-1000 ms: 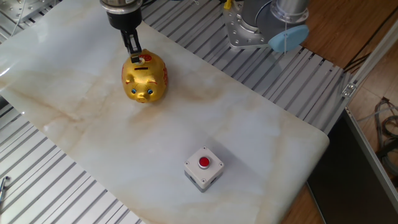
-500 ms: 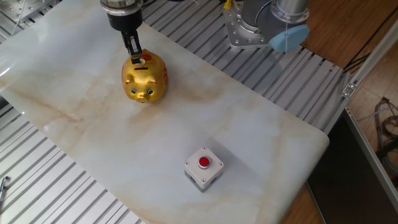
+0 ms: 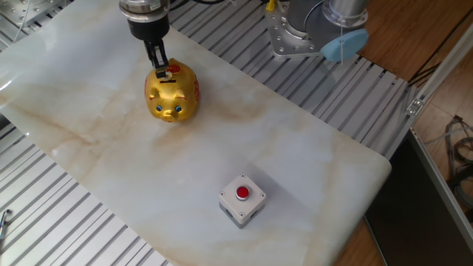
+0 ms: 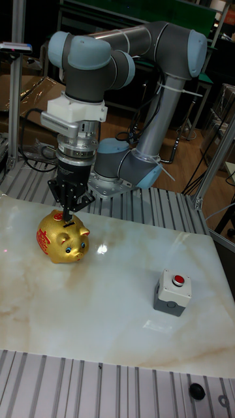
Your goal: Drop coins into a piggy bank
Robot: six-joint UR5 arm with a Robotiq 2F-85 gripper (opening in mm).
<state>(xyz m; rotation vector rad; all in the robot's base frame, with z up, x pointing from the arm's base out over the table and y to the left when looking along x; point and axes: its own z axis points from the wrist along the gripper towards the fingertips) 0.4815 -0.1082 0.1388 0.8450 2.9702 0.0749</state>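
The gold piggy bank (image 3: 172, 92) (image 4: 61, 236) stands at the far left of the marble slab, snout towards the front. My gripper (image 3: 159, 66) (image 4: 67, 213) hangs straight down over its back. The fingertips are drawn together and sit at the top slot, touching or just above it. No coin shows between the fingers; from these angles I cannot tell whether a thin one is pinched there. A small pale spot lies on the pig's top next to the fingertips.
A grey box with a red button (image 3: 242, 199) (image 4: 173, 292) stands near the slab's front right. The arm's base (image 3: 295, 33) is bolted to the ribbed aluminium frame behind the slab. A small dark round thing (image 4: 196, 390) lies on the front rail.
The gripper has hardly moved over the pig's back. Piggy bank and button box have not moved.
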